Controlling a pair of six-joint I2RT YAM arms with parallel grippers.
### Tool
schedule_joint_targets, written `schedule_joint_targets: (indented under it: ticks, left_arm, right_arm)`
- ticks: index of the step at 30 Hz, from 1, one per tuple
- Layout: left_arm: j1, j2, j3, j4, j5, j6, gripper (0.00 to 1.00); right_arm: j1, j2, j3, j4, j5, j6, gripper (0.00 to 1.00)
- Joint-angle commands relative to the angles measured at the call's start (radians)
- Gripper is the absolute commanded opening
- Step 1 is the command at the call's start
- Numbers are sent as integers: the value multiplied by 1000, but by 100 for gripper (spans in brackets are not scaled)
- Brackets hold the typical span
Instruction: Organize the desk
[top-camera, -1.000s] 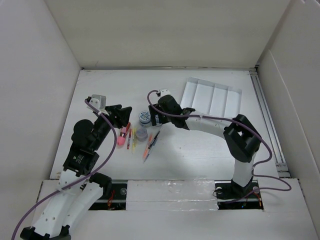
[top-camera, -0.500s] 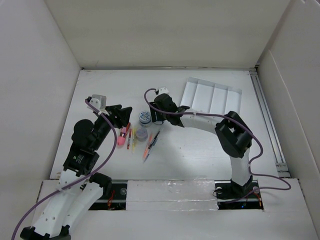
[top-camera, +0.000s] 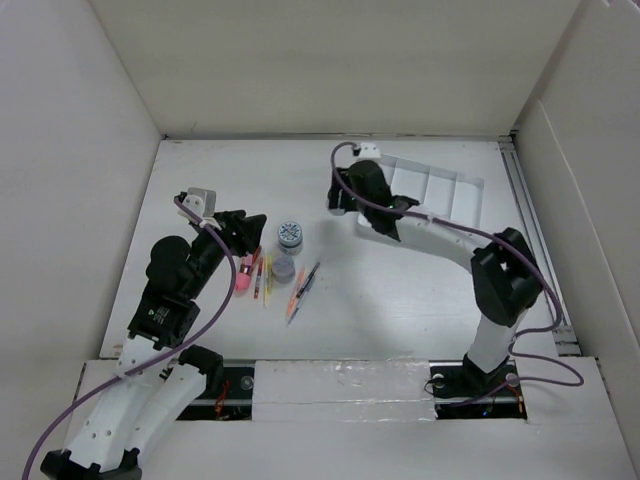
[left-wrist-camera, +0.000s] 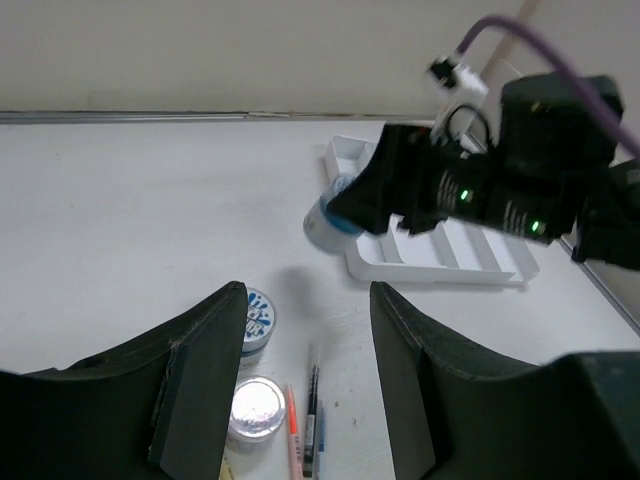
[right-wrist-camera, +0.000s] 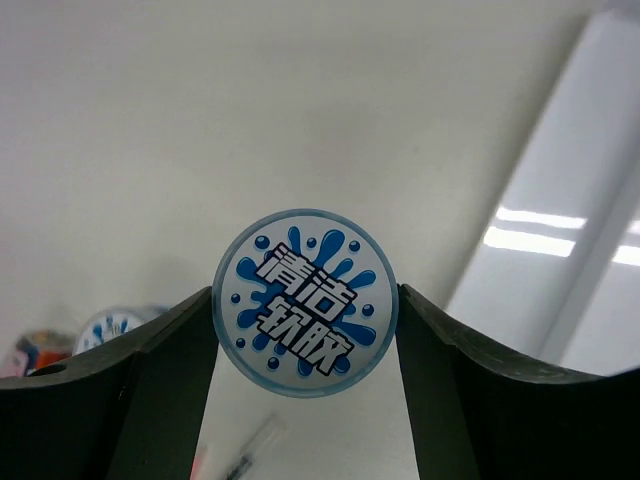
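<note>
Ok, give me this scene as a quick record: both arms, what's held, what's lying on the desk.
right jaws: shut on blue-label jar, held above the desk, near the tray
left jaws: open, holding nothing
on desk: second blue-label jar, shiny-topped jar, pens, pink item

The tray (top-camera: 440, 195) sits at the far right of the desk (top-camera: 400, 300); just left of it, raised off the surface, a round tub (right-wrist-camera: 305, 303) is pinched between the fingers of the right gripper (top-camera: 342, 198); nearer and further left a second tub (top-camera: 289, 234) stands on the desk, with a jar (top-camera: 284, 268) just on its near side; pens (top-camera: 303, 288) lie right of the jar and markers (top-camera: 248, 275) left of it; the left gripper (top-camera: 250, 225) hangs left of the second tub, over the markers' far ends.
</note>
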Motion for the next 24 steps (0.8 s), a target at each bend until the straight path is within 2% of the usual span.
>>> schedule_joint_targets:
  ticks: [1, 7, 12, 19, 21, 24]
  left_arm:
    - [-1, 3, 13, 26, 17, -4, 48]
    - [-1, 9, 18, 22, 16, -4, 48]
    - [-1, 7, 16, 27, 13, -4, 48]
    - [-1, 7, 16, 19, 10, -2, 48]
    - [-1, 13, 16, 16, 16, -2, 48]
    - [-1, 4, 15, 29, 20, -4, 48]
  right_arm:
    - [-135, -95, 1, 155, -11, 60, 52]
    - [-293, -78, 4, 144, 42, 83, 52]
    - [-389, 0, 85, 94, 104, 88, 53]
    - [-441, 89, 142, 40, 136, 95, 54]
    - [-453, 101, 171, -31, 156, 118, 54]
    - [-473, 58, 111, 14, 190, 131, 53]
